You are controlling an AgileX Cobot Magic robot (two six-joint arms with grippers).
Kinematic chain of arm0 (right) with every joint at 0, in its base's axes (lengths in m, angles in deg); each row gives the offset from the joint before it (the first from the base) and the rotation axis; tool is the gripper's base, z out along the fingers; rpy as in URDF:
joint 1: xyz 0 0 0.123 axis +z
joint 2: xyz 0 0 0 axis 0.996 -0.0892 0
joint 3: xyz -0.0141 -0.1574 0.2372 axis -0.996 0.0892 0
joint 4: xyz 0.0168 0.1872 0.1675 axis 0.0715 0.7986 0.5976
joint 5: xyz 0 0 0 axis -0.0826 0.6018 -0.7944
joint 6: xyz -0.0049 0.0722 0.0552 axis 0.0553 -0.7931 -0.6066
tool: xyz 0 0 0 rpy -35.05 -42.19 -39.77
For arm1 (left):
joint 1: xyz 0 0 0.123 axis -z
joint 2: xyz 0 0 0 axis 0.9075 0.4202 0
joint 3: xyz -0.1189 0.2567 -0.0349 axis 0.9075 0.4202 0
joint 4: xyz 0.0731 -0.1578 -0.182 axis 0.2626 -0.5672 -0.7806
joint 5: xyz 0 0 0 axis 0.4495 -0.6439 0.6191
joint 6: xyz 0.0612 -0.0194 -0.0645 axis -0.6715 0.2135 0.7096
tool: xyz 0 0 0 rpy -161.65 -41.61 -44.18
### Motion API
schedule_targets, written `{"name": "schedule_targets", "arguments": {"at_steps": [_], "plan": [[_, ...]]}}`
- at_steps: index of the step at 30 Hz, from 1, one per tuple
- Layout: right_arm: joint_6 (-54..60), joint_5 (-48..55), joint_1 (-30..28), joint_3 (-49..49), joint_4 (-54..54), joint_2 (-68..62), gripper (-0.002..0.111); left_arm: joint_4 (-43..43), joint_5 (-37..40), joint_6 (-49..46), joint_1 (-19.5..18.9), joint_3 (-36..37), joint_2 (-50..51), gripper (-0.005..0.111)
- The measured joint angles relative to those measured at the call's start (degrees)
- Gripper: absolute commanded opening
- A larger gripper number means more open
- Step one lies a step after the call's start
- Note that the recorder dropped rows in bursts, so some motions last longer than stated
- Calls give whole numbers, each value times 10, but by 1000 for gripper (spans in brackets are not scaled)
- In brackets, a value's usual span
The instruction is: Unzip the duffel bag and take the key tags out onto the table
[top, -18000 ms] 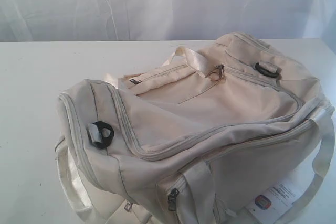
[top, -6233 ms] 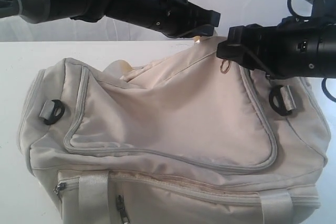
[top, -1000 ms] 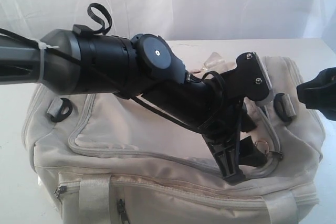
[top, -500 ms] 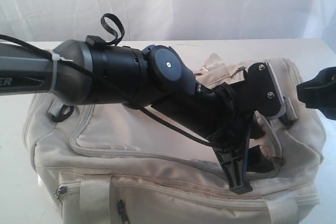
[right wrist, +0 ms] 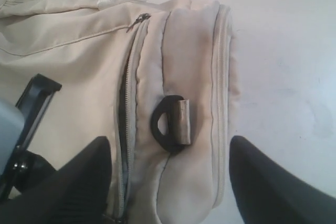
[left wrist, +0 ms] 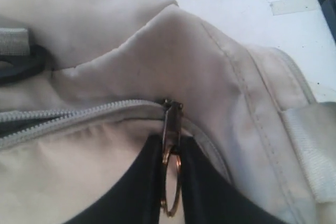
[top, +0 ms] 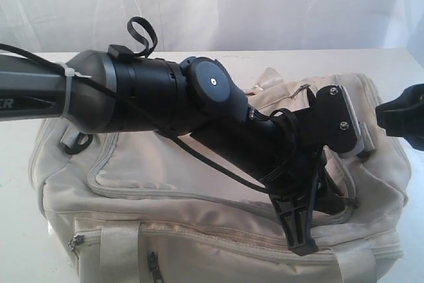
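The cream duffel bag (top: 165, 183) lies on the white table (top: 22, 142). My left arm reaches across it to its right end, where the left gripper (top: 310, 213) points down at the top zipper. In the left wrist view the left gripper (left wrist: 170, 182) is shut on the metal zipper pull (left wrist: 171, 121) and its ring (left wrist: 172, 192); behind the slider the zipper (left wrist: 31, 121) gapes slightly. My right gripper (right wrist: 168, 192) hangs open above the bag's end, over a black strap ring (right wrist: 168, 124) and beside a dark open slit of zipper (right wrist: 123, 129). The key tags are hidden.
A white curtain (top: 265, 4) closes off the back. A second strap ring (top: 76, 140) sits at the bag's left end, and a front pocket zipper pull (top: 154, 266) is near the bottom edge. Bare table (right wrist: 283, 51) lies beyond the bag's right end.
My left gripper has slid right and toward the bag's front corner, closing on the zipper pull; the ring is now hidden behind it. The right gripper has risen and moved sideways.
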Motion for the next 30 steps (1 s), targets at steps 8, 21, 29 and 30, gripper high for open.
{"name": "schedule_targets", "arguments": {"at_steps": [8,21,29,30], "plan": [[0,0,0,0,-1,0,60,0,7,0,0,1,-31,0],[-5,-6,0,7,0,-17,60,74,59,123,0,1,-69,0],[14,-6,0,7,48,-62,60,82,66,173,0,1,-85,0],[26,-6,0,7,60,-66,60,81,66,175,0,1,-88,0]]}}
